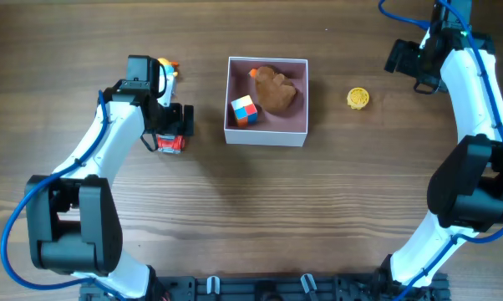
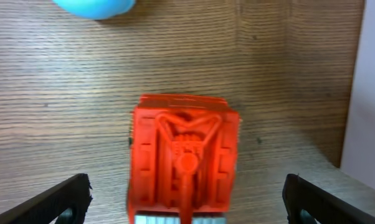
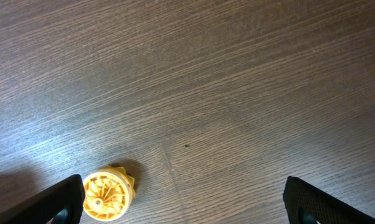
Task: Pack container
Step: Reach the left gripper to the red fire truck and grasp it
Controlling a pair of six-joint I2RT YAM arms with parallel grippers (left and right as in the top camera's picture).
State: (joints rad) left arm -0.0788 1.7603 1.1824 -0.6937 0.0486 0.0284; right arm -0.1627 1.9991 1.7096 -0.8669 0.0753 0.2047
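Observation:
The container (image 1: pixel 267 134) is a square white box with a pink interior at the table's middle. Inside lie a brown toy (image 1: pixel 276 92) and a multicoloured cube (image 1: pixel 244 109). My left gripper (image 1: pixel 171 125) is open just left of the container. In the left wrist view its fingers (image 2: pixel 187 186) stand apart on either side of a red toy (image 2: pixel 184 158), which also shows in the overhead view (image 1: pixel 170 144). My right gripper (image 1: pixel 406 63) is open at the far right. In the right wrist view (image 3: pixel 184 183) a yellow wheel (image 3: pixel 108 195) lies by its left finger.
The yellow wheel (image 1: pixel 358 98) lies on the wood right of the container. A pale blue rounded thing (image 2: pixel 94 6) shows past the red toy. The container's white wall (image 2: pixel 369 93) is at that view's right edge. A small orange and white thing (image 1: pixel 169 67) sits by the left arm.

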